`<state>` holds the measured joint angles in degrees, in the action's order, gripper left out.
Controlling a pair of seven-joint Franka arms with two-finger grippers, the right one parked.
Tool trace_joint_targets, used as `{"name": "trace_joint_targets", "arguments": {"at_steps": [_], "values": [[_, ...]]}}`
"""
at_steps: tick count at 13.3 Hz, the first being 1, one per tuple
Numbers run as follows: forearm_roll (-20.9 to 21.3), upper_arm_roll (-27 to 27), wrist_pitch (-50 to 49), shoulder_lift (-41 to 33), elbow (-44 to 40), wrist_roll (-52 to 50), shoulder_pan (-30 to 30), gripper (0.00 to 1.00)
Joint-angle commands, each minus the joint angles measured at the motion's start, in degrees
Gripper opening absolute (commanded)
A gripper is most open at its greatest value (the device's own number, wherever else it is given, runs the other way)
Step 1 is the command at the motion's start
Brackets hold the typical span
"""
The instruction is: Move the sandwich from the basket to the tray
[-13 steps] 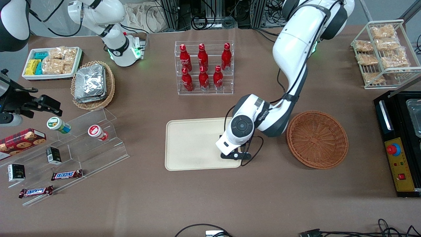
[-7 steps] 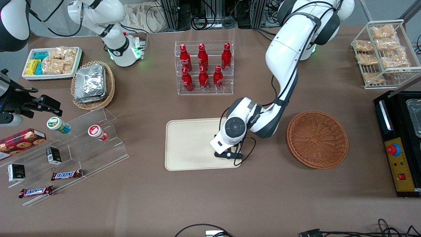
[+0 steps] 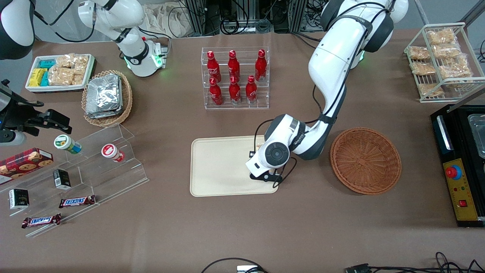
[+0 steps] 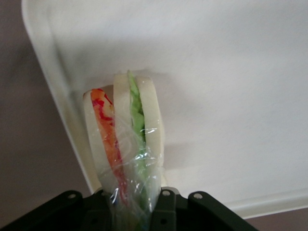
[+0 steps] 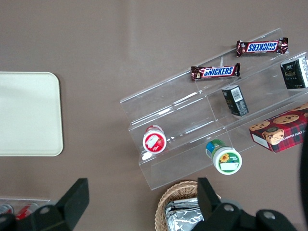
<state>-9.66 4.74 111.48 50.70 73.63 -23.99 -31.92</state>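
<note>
Currently black two-finger gripper (image 4: 139, 211) clamps clear-wrapped triangular white-bread sandwich (image 4: 126, 139) over flat cream-beige rectangular plastic tray (image 3: 219, 167), near its rim nearest round reddish-brown wicker basket (image 3: 365, 160); tray's remaining surface bare.

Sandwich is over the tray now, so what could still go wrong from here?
The gripper holds the sandwich only by its clear wrap, so it might slip or tip over on release. It also sits close to the rim of the tray, nearest the basket, and could end up leaning on that rim.

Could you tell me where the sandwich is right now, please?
The sandwich is held in the gripper over the tray, near the tray's end nearest the basket.
</note>
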Motion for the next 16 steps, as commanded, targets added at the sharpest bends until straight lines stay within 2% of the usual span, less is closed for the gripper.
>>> {"name": "trace_joint_targets", "arguments": {"at_steps": [1, 4, 6, 7, 8, 9, 12, 15, 16], "values": [[-0.98, -0.17, -2.32, -0.34, -0.68, 1.14, 0.37, 0.16], [-0.89, -0.17, -1.8, -0.25, -0.77, 1.14, 0.28, 0.24], [-0.89, -0.17, -1.71, 0.01, -0.77, 1.06, 0.19, 0.24], [-0.8, -0.17, -1.62, 0.1, -0.77, 0.88, 0.28, 0.32], [-0.8, -0.17, -1.62, 0.1, -0.77, 0.79, 0.28, 0.71], [-0.71, -0.25, -1.45, -0.16, -0.77, 0.97, 0.28, 1.0], [-0.98, -0.25, -1.97, -2.35, -1.56, 0.97, 1.94, 1.0], [-0.63, -0.43, -2.76, -7.62, -1.47, 0.97, 4.75, 1.0], [-0.71, -0.43, -5.89, -10.16, -1.38, 1.4, 6.67, 1.0]]}}
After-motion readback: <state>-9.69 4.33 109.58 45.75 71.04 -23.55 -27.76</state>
